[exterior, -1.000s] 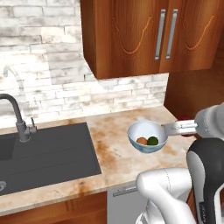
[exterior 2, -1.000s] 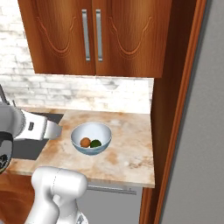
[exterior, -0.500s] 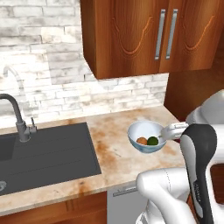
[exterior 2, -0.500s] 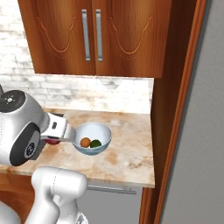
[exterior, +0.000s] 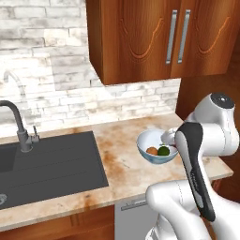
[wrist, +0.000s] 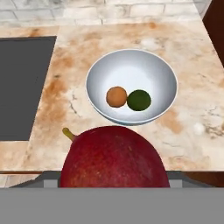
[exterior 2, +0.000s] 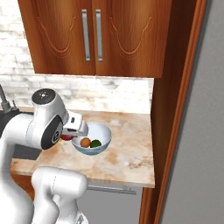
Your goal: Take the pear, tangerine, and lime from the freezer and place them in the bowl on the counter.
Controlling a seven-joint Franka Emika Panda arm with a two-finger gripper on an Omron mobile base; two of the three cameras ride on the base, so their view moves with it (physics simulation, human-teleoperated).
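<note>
Pear point(wrist: 114, 157), dark red with a short yellowish stem, sat clamped in the gripper point(exterior 2: 70, 131) right in front of the hand camera, just short of the bowl's near rim and above the counter edge. Fingertips were hidden behind the fruit, but it hung off the counter at the hand, so I judged it grasped, not let go. Bowl point(wrist: 164, 72) stood on the counter point(wrist: 192, 52) around the middle of its depth, between the sink point(wrist: 22, 83) and the counter's right end, already holding the tangerine point(wrist: 116, 96) and the lime point(wrist: 139, 99), touching or nearly so at the bottom. Change over the last second: the arm swung in from the side. In the right base view the wrist went from well left of the bowl to hard against its left rim; in the left base view the elbow folded up in front and now covered the bowl's right side. Bowl and both fruits hadn't shifted. Meaning: two of three done, last fruit nearly over the target. Remaining, as I read it: carry a bit further over the bowl's centre, then release. Risk: dropping onto the near rim and tipping it.
</note>
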